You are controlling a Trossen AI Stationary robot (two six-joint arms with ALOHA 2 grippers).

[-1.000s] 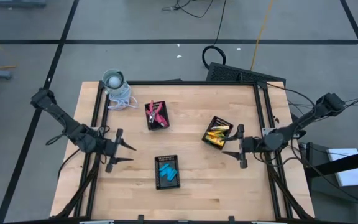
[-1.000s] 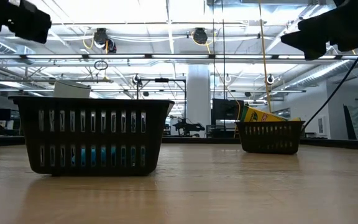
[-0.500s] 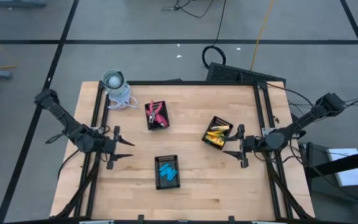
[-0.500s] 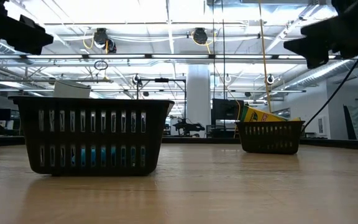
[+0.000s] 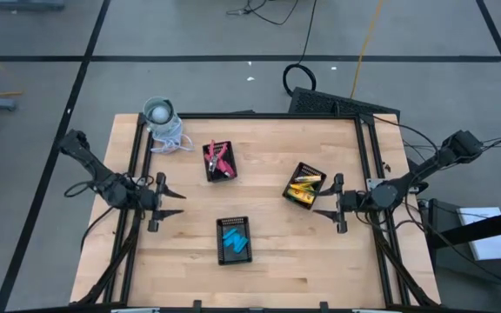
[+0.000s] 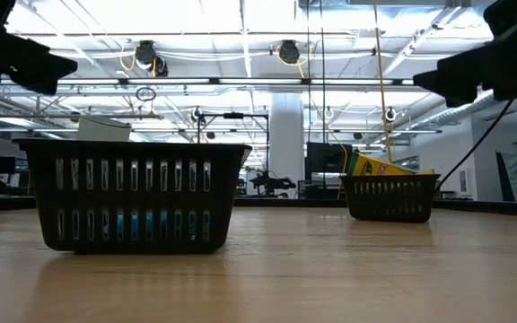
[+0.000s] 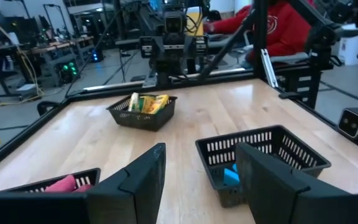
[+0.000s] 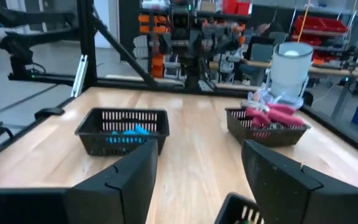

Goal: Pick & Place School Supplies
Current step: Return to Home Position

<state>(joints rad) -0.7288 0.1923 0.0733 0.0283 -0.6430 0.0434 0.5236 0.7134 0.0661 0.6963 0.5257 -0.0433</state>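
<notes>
**All supplies binned, both claws idle and empty**

Left claw (image 5: pixel 178 203) is hovering over the left side of the bench (image 5: pixel 277 261). Its fingers are spread about halfway and gripping nothing; its wrist view is showing bench and part of the near basket through the gap. Right claw (image 5: pixel 315 203) is hanging opposite, just beside the right basket (image 5: pixel 313 169). It is likewise about half open and holding nothing.

Every supply I'm seeing is sitting in a basket:
- Punchers (image 5: pixel 220 157) are lying in the far-left basket (image 5: pixel 207 174).
- Crayon boxes (image 5: pixel 303 185) are leaning in the right basket, poking above its rim in the low view.
- Blue pieces (image 5: pixel 234 236) are lying in the near basket (image 5: pixel 235 259).

How I'm guessing each would handle:
- **Punchers:** they look stiff, the heaviest of the lot, and awkwardly shaped. The handles are probably sprung, so I'd be pinching across both handles near the pivot, not out at the tips, to stop them swinging.
- **Crayon boxes:** these look like light card, likely crushable and a bit slick. I'd be closing gently across the narrow faces at mid-length.
- **Blue pieces:** they are small and light, and I can't tell the material. I'd be gripping across the short width at the centre.
</notes>
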